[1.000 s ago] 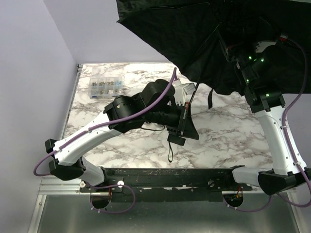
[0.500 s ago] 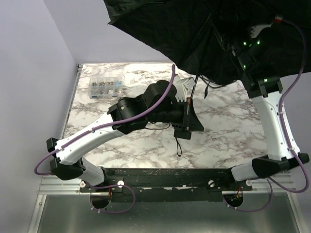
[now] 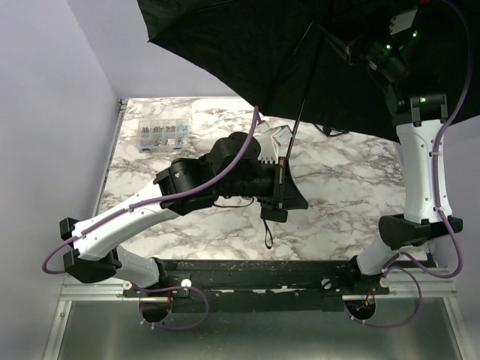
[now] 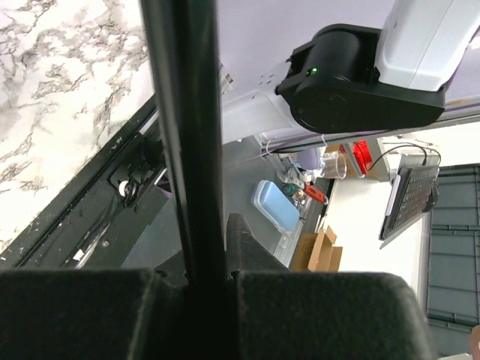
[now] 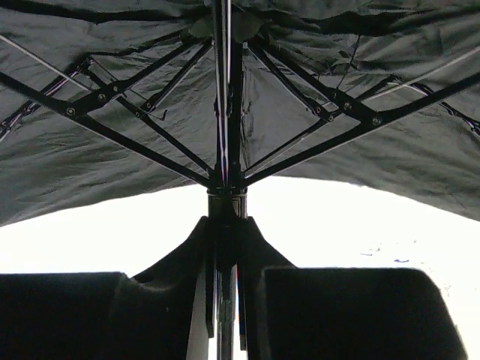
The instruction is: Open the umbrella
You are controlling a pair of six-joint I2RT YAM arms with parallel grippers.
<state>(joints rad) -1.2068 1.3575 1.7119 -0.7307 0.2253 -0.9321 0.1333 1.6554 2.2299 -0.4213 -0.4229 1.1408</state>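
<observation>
Black umbrella (image 3: 247, 52) looks fully spread, upper frame. Left gripper (image 4: 208, 296) pinches its shaft (image 4: 187, 135): hold steady. Right gripper (image 5: 229, 281) straddles the runner (image 5: 226, 199), grip unclear; release only once latched.

The umbrella (image 3: 247, 45) across the top of the frame is all black, the table (image 3: 352, 195) is white with grey wavy marble lines, the arms (image 3: 424, 172) are white and black with purple cables (image 3: 255, 124), and the wall (image 3: 45, 112) on the left is pale purple.
</observation>
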